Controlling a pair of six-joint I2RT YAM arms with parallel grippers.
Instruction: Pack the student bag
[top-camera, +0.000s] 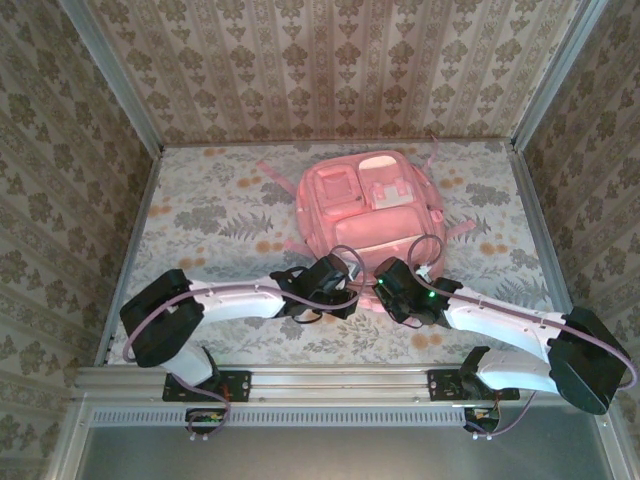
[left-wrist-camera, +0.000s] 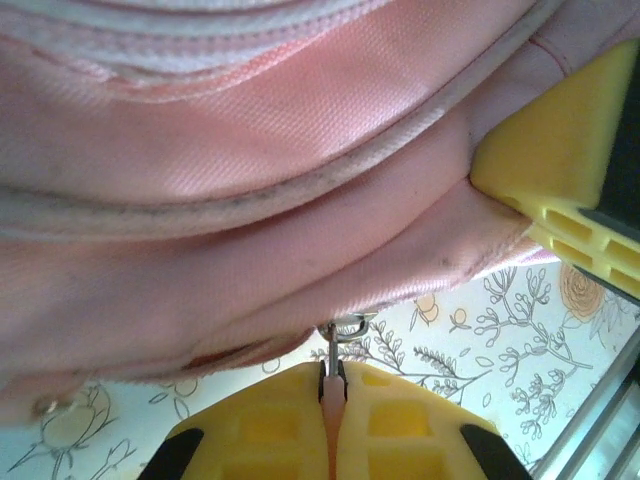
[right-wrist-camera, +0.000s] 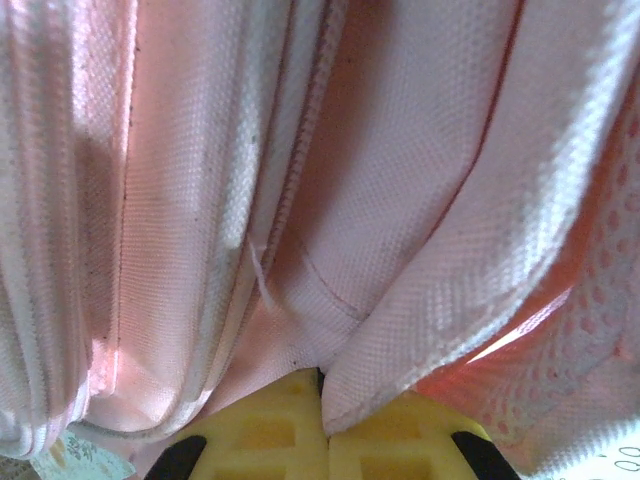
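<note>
Floral table (top-camera: 200, 330), papered walls (top-camera: 330, 70): left fingers (left-wrist-camera: 262, 425) and right fingers (right-wrist-camera: 262, 432) both pinch the student bag (top-camera: 365, 215).

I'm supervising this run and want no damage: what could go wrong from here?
The left gripper has its jaws shut on the thin zipper pull; it could slip out under a tug. The right gripper pinches only a fabric fold of the student bag; that may slip, letting the bag drag.
</note>
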